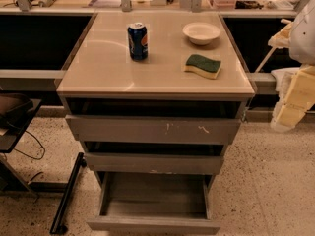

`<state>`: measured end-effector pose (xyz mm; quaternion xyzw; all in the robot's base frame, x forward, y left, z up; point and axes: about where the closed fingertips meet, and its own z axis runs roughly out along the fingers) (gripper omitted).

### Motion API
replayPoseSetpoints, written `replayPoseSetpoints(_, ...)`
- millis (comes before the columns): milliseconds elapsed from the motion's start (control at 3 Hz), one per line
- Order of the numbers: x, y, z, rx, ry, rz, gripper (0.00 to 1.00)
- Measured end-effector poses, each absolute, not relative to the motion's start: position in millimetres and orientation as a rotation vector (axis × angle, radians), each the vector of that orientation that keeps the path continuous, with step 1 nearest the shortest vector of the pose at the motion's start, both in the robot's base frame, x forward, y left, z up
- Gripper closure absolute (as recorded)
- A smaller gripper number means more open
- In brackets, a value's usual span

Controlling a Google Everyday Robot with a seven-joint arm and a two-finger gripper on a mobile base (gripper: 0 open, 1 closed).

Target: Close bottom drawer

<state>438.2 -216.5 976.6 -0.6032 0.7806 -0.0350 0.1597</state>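
The bottom drawer [153,224] of the grey cabinet is pulled far out toward me. Its slim plain front is near the lower edge of the view, and its flat grey base [155,194] is bare. Above it are the middle drawer front [154,163] and the top drawer front [152,130] with white scratch marks; both stick out slightly. My gripper [288,113] hangs at the far right edge of the view, beside the cabinet's upper right corner and well above and to the right of the bottom drawer. It touches nothing.
On the beige cabinet top [103,68] stand a blue soda can [138,41], a white bowl [202,33] and a green-and-yellow sponge [203,66]. A black chair or stand [12,117] and a black bar [66,195] are on the speckled floor at the left.
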Motion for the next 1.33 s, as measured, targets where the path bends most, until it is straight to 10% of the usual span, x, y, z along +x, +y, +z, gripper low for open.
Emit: replayPoseSetpoints(1333, 398, -202, 888, -1.782, 1.995, 0.057, 0.00)
